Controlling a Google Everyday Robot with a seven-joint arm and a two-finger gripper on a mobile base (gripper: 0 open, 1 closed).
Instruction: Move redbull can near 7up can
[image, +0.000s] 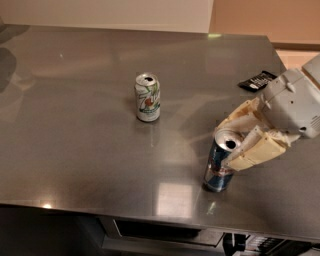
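The 7up can stands upright just left of centre on the steel table, with bare surface all round it. At lower right the redbull can hangs just above the table near its front edge. The gripper is narrowed around its upper part, fingers seemingly pressing both sides. I'd say the grasp is in hand. The lift has begun; next comes a carry up-left, stopping short of the 7up can. A small dark object lies at upper right, off that path.
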